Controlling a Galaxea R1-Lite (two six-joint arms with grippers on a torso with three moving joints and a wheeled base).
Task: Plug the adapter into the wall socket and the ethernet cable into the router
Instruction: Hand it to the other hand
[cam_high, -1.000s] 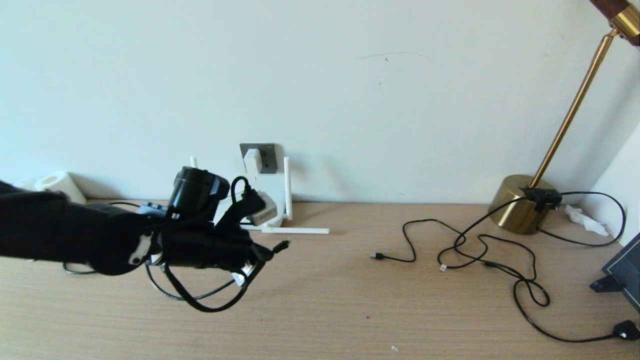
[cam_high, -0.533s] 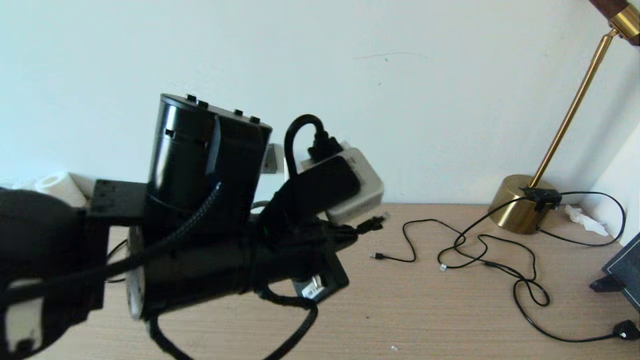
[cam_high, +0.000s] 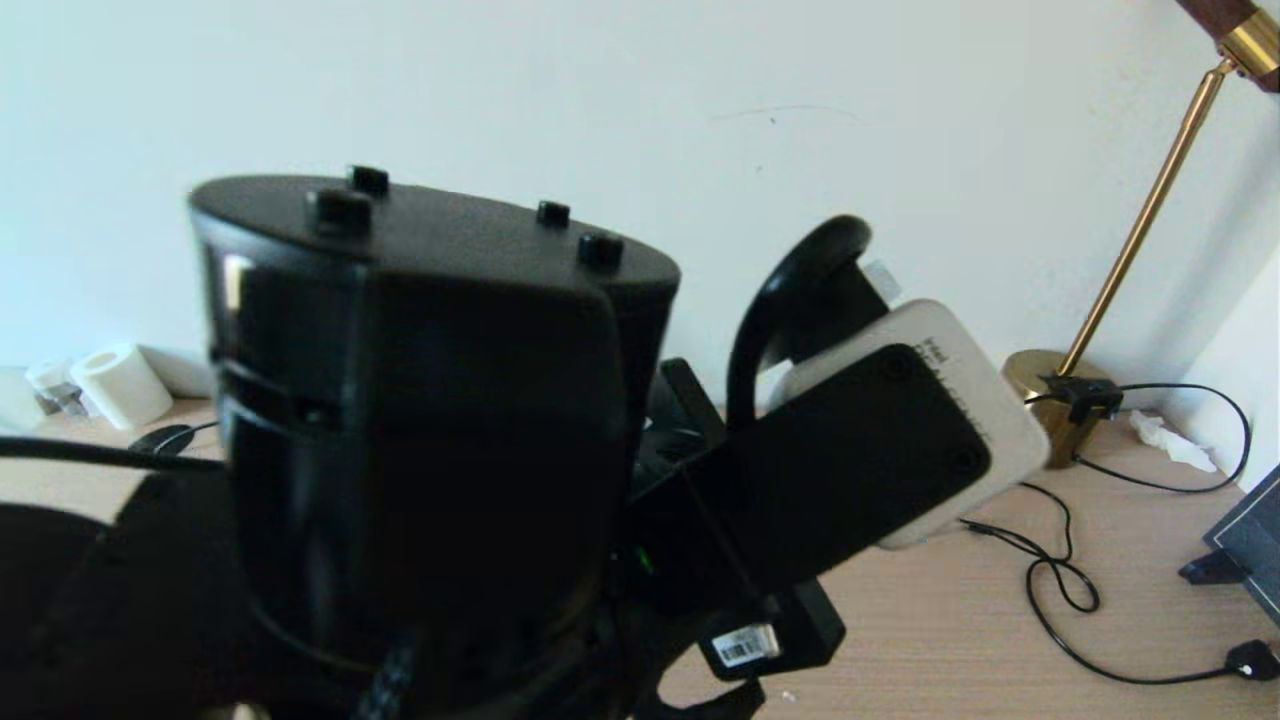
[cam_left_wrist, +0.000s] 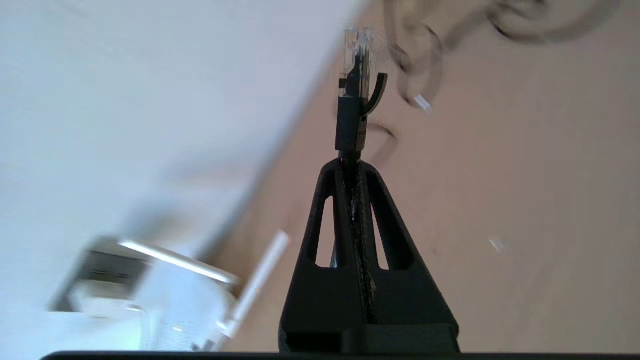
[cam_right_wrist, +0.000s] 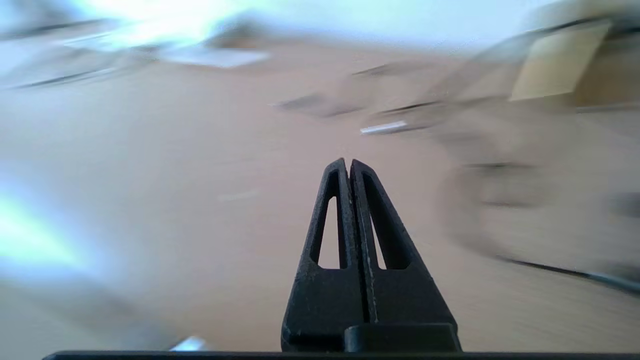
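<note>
My left gripper (cam_left_wrist: 350, 162) is shut on the black ethernet cable (cam_left_wrist: 351, 115). Its boxy connector with a clear tip sticks out past the fingertips, in the air above the wooden table (cam_left_wrist: 525, 200). The white router (cam_left_wrist: 165, 305) lies blurred off to one side, one stick antenna (cam_left_wrist: 260, 280) pointing along the table by the wall. In the head view my left arm (cam_high: 430, 440) is raised close to the camera and hides the router, the wall socket and the adapter. My right gripper (cam_right_wrist: 348, 162) is shut on nothing, over bare table.
A brass lamp (cam_high: 1150, 210) stands at the back right, with thin black cords (cam_high: 1060, 580) looping on the table (cam_high: 1000, 640) before it. A white roll (cam_high: 120, 385) sits at the back left by the wall. A dark flat object (cam_high: 1250, 545) lies at the right edge.
My left arm has lifted and swung right, toward the head camera, still gripping the ethernet cable. It now fills most of the head view and covers the router and socket.
</note>
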